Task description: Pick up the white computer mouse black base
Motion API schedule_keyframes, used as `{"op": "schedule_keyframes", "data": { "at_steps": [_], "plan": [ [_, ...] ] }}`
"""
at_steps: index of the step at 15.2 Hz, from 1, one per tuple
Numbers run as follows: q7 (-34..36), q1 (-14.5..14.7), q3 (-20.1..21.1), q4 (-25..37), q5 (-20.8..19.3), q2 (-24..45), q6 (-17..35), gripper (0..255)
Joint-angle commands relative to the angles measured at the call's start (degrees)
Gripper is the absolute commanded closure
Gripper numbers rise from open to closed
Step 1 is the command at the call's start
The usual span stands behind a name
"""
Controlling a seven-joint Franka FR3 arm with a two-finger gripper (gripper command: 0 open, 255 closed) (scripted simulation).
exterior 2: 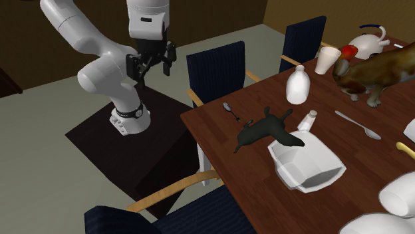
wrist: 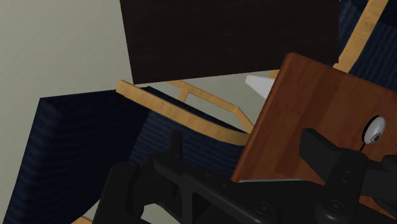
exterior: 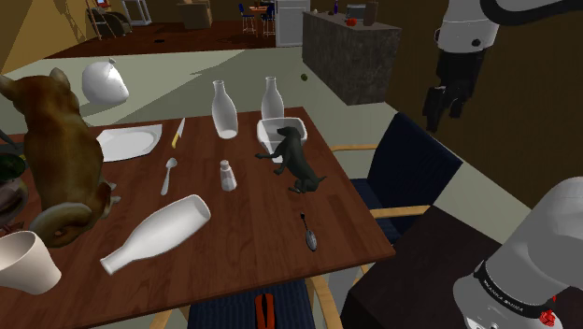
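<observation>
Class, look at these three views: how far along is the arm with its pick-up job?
Done: nothing yet. In hand: nothing; the pincer hangs open and empty, high up off the edge of the wooden table, near a dark blue chair. Left: the whole job, likely reaching over the table, lowering, closing and lifting.

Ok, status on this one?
Fingers open, high beside chair, off the table. Mouse: at the table's near edge. Black dog near it.

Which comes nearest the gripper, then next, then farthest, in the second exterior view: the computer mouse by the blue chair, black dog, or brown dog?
From the gripper:
1. Computer mouse, at the table's near edge.
2. Black dog, farther in.
3. Brown dog, far side.
</observation>
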Motion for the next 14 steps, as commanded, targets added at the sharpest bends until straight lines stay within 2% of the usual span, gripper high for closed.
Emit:
{"op": "schedule_keyframes", "data": {
  "at_steps": [1, 8, 14],
  "plan": [
    [0.0, 0.0, 0.0, 0.0, 0.0, 0.0, 0.0, 0],
    [12.0, 2.2, 9.1, -6.1, 5.1, 2.5, 9.2, 0],
    [22.4, 3.6, 17.3, -8.0, 8.1, 9.1, 18.0, 0]
  ]
}}
